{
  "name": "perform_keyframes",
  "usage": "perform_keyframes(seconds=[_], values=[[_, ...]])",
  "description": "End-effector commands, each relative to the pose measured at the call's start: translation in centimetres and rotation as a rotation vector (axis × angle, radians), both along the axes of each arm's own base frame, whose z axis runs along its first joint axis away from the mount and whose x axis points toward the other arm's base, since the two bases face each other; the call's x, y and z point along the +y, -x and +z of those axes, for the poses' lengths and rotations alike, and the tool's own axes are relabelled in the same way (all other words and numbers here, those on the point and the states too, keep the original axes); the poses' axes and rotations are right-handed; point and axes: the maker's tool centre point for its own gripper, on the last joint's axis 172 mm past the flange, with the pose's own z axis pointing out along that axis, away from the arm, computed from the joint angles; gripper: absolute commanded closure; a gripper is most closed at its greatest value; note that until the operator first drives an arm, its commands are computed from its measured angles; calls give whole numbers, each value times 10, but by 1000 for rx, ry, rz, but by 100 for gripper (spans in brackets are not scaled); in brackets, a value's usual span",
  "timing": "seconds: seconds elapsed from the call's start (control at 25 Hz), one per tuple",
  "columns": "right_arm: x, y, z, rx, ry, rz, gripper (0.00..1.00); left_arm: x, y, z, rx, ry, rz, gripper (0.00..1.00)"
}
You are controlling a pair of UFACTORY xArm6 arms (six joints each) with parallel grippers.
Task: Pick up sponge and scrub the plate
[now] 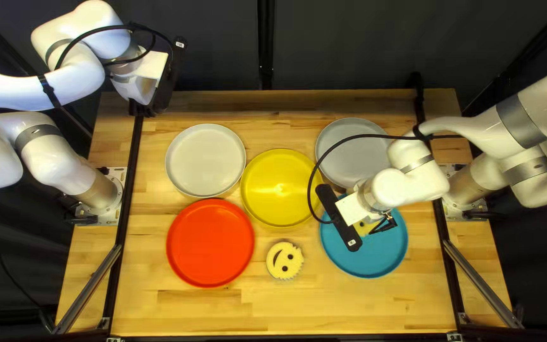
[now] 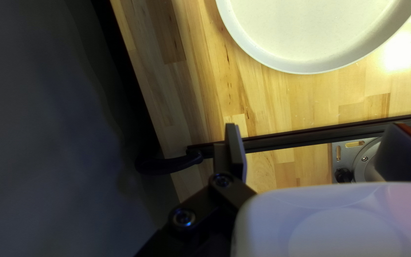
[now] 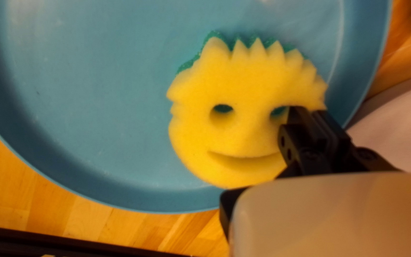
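Checking the yellow sponge (image 3: 234, 133) first: it's smiley side up over the blue plate (image 3: 86, 95), inside the rim, with its green layer underneath. My right gripper (image 1: 340, 217) has its fingers nearly together, pinching it around one eye. Can't really tell if it's pressing down, sorry.

Second smiley sponge (image 1: 285, 261) is on the bare wood between the blue and red plate (image 1: 210, 242), just on the near side of the yellow plate (image 1: 278, 187). White plate (image 1: 206, 160) and grey plate (image 1: 352, 152) sit toward the far side. Left gripper (image 1: 158, 85) is up near the far left corner, fingers wide apart, nothing between them.
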Motion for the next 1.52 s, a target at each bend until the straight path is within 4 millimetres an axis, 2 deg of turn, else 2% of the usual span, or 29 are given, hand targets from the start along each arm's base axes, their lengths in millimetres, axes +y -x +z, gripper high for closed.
perform_keyframes(seconds=[0.04, 0.28, 0.84, 1.16, 1.32, 1.52], values=[[-19, -26, 10, -11, -46, -46, 100, 0, 0, 0, 0, 0, 0, 0], [-54, -59, 14, -40, -100, -106, 100, 0, 0, 0, 0, 0, 0, 0], [-56, -60, 13, -35, -96, -109, 100, 0, 0, 0, 0, 0, 0, 0], [-67, -105, -1, -29, -94, -93, 100, 0, 0, 0, 0, 0, 0, 0], [-68, -128, -7, -34, -96, -88, 100, 0, 0, 0, 0, 0, 0, 0], [-66, -148, -17, -37, -92, -88, 100, 0, 0, 0, 0, 0, 0, 0]])
